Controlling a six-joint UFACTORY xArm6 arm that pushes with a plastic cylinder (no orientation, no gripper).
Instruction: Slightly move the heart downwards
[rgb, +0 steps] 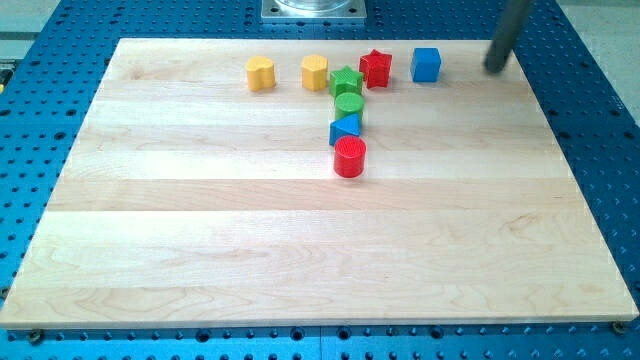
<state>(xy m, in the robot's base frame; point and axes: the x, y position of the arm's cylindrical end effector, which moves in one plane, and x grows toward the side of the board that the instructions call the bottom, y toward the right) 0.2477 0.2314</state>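
The yellow heart (260, 73) sits near the view's top, left of centre, on the wooden board (200, 220). My tip (494, 69) is at the view's top right, far to the right of the heart and right of the blue cube (426, 64). It touches no block.
A yellow hexagon (315, 72) lies right of the heart. A green star (346, 82), red star (376, 68), green cylinder (348, 105), blue triangle (345, 128) and red cylinder (349, 157) cluster at centre top. A blue perforated table surrounds the board.
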